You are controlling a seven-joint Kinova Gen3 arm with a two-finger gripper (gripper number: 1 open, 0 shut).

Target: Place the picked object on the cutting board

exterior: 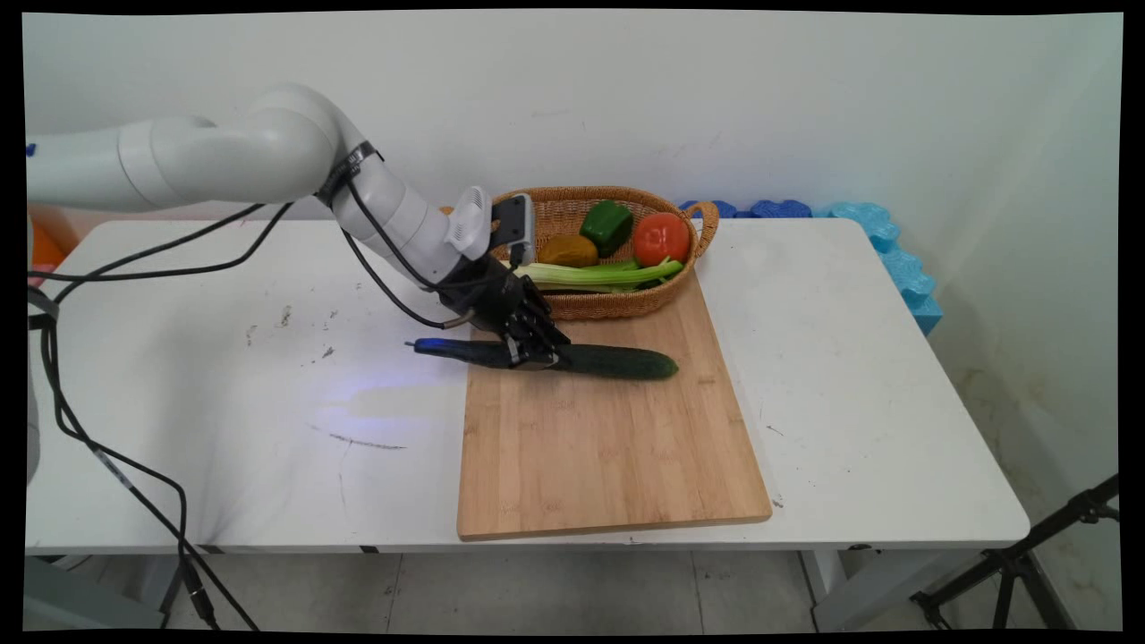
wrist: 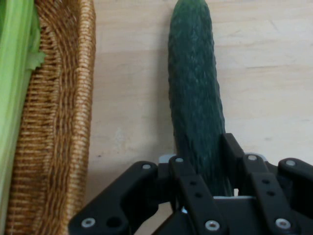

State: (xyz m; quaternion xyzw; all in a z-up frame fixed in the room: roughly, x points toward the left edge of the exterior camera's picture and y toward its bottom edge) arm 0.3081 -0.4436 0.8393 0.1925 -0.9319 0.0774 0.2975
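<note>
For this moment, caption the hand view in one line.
Gripper shut on a dark green cucumber lying on the wooden cutting board, beside the wicker basket.

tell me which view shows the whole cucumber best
The main view: the cucumber lies end to end across the cutting board, its left end past the edge, the gripper closed around it. The hand view shows only the stretch ahead of the fingers.

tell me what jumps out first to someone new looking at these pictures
The black two-finger tool is closed around a long dark green cucumber lying across the far end of the pale bamboo cutting board. Just behind it sits an oval woven wicker basket holding a red tomato, green pepper and celery stalks.
</note>
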